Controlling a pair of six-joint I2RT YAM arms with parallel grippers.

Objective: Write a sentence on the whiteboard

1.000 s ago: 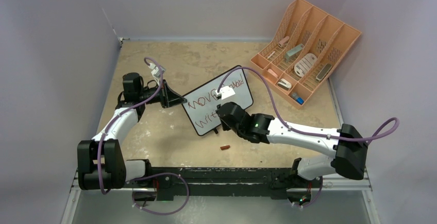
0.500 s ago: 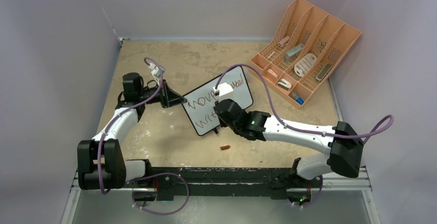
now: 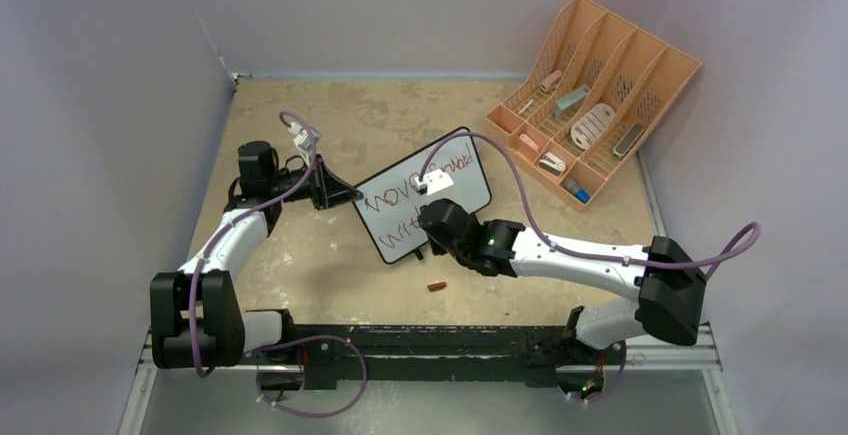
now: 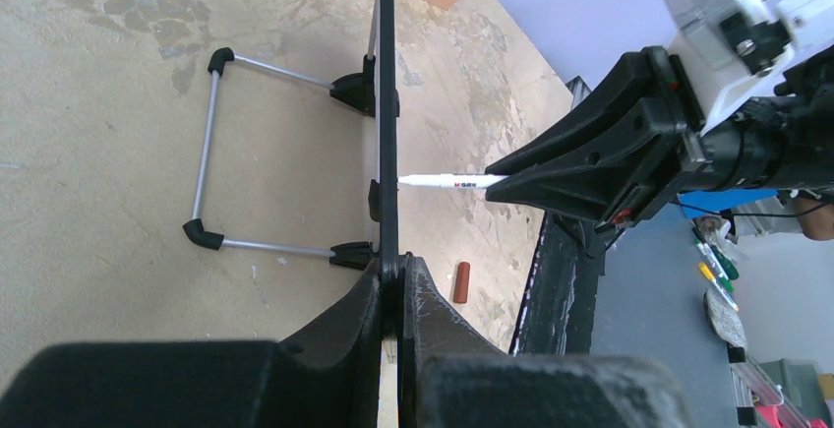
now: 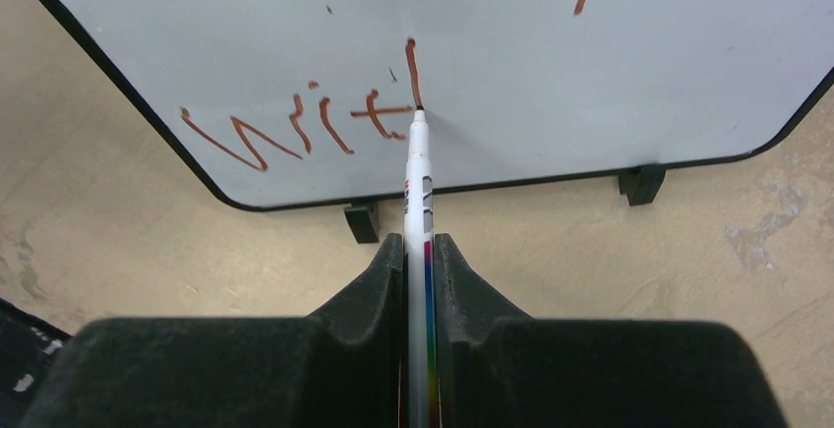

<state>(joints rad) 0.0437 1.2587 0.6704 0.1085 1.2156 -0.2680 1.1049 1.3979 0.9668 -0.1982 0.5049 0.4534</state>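
The left fingers [image 4: 346,318] clamp the whiteboard [image 5: 629,64] by its edge to steady it (a wire stand [image 4: 205,143] props it); the right fingers [image 5: 366,290] grip the marker [image 5: 419,162], tip pressed mid-word.

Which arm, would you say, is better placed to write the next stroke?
Right: the right end effector grips the marker, tip touching the whiteboard at the unfinished word. The left end effector clamps the board's edge.

whiteboard [image 5: 610,64]: smooth white face, slight sheen; black plastic frame
marker [image 5: 419,177]: smooth white plastic barrel
board stand [image 4: 206,143]: bare metal rod, black caps
table [image 3: 400,115]: matt, mottled beige, rough-looking
desk organizer [image 3: 655,105]: peach plastic, matt
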